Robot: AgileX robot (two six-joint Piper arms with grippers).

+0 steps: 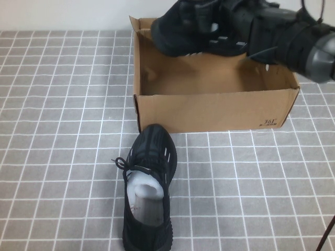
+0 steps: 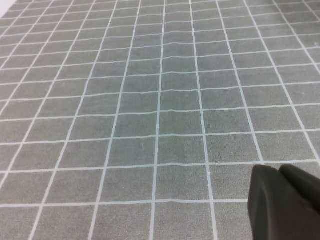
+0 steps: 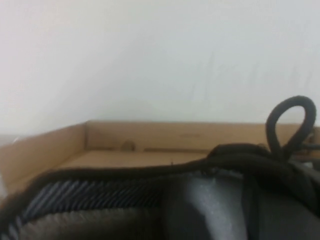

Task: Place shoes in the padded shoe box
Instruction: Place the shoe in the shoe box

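One black sneaker (image 1: 149,193) with white paper stuffing lies on the tiled table, its toe close to the front wall of the brown cardboard shoe box (image 1: 209,111). The box is open. My right gripper (image 1: 250,32) is shut on the second black sneaker (image 1: 191,29) and holds it in the air over the box's far edge, toe to the right. In the right wrist view this sneaker's collar (image 3: 125,172) and a lace loop fill the foreground, with the box's inner wall (image 3: 165,135) behind. My left gripper (image 2: 281,197) shows only in its wrist view, shut and empty above bare tiles.
A grey cloth with a white grid (image 1: 57,130) covers the table. The box floor (image 1: 209,76) is bare cardboard. A white wall stands behind the box. A black cable (image 1: 330,230) runs at the front right corner.
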